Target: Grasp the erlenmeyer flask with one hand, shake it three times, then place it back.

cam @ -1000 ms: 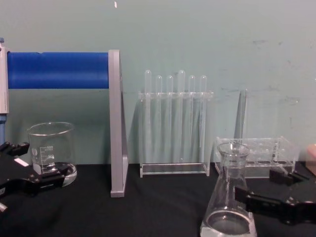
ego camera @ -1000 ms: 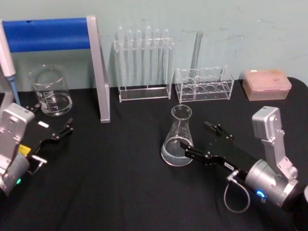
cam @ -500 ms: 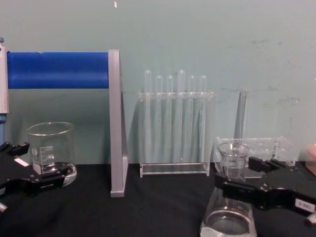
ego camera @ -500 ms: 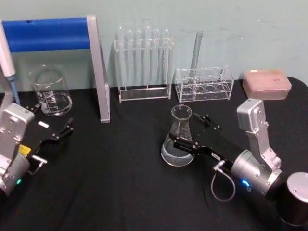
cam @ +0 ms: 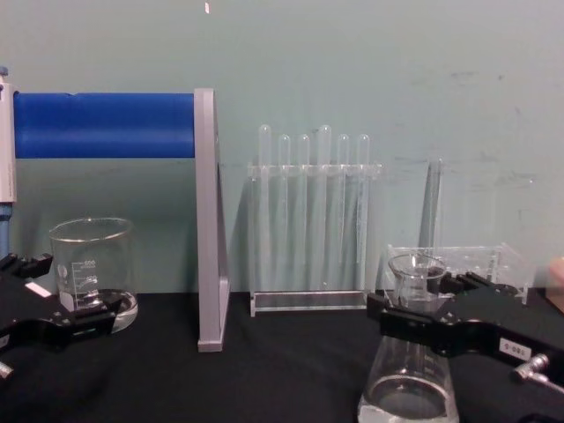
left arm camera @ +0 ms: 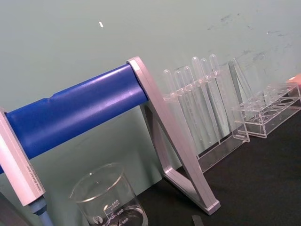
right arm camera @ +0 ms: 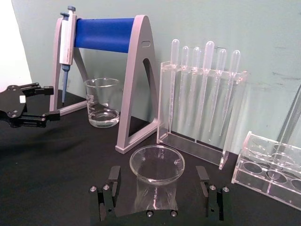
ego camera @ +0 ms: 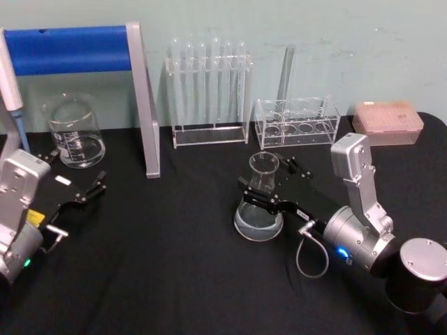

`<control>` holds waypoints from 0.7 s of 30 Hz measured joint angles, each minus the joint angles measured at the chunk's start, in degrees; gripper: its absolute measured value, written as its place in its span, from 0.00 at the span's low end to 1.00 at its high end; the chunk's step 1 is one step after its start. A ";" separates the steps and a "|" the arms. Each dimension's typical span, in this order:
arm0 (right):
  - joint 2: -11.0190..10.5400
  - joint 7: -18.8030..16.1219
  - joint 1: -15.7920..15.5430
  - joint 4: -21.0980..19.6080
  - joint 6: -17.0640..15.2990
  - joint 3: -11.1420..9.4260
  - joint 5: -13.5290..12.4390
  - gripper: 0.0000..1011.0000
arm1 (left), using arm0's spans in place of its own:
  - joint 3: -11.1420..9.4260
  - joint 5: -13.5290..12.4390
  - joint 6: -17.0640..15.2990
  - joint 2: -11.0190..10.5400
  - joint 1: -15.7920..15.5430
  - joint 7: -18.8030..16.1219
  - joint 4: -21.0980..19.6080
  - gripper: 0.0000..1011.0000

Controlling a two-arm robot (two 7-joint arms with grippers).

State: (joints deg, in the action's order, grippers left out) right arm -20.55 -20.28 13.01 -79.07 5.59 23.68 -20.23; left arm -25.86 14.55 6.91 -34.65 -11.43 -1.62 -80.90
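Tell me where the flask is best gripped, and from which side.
Probably the neck, under the flared rim: the flask stands upright, its cone is too wide below, and the rim would stop slipping. Come level from the right front, as the right hand does, open fingers either side. The left hand sits far left.

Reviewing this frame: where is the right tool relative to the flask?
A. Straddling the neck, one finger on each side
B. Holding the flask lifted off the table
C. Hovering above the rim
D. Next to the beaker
A: the right tool has a finger on each side of the flask neck, with gaps showing between them, and the flask base rests on the table.
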 joint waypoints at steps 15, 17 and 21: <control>0.95 -0.13 0.43 0.86 -0.30 -0.47 1.25 0.99 | 0.00 0.00 0.00 0.00 0.00 0.00 0.00 0.99; 0.91 -0.12 0.40 0.82 -0.30 -0.46 1.19 0.99 | 0.00 0.00 0.00 0.00 0.00 0.00 0.00 0.99; 0.85 -0.11 0.36 0.75 -0.30 -0.44 1.07 0.93 | 0.00 0.00 0.00 0.00 0.00 0.00 0.00 0.99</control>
State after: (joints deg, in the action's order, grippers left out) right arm -19.69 -20.39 13.37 -78.32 5.29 23.24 -19.16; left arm -25.86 14.55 6.91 -34.65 -11.43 -1.62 -80.90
